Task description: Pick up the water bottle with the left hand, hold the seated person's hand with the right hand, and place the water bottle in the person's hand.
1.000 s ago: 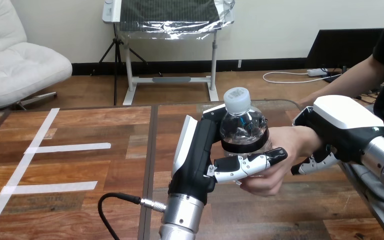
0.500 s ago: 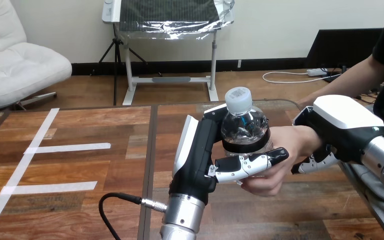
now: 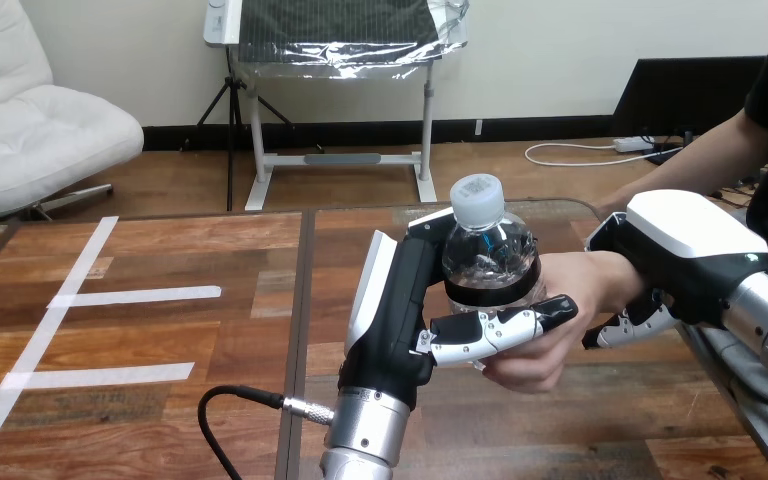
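Wooden worktop (image 3: pixel 160 250) spreading below and to the left of the water bottle (image 3: pixel 488 255), with white tape strips (image 3: pixel 135 295) well left of the bottle. Right of the bottle, right robot hand (image 3: pixel 680 250) closed over the person's wrist, white shell on top, fingers (image 3: pixel 625 328) curling underneath. Just left of the bottle, left robot hand (image 3: pixel 395 310) standing upright, palm against the bottle, fingers wrapped across its lower front and gripping it. Right of and under the bottle, the person's hand (image 3: pixel 560 320) cupping it, touching the bottle and the left robot hand's fingertips. The bottle itself clear, upright, dark-banded, between the left robot hand and the person's hand, base hidden. White cap (image 3: pixel 476 197) on top of the bottle.
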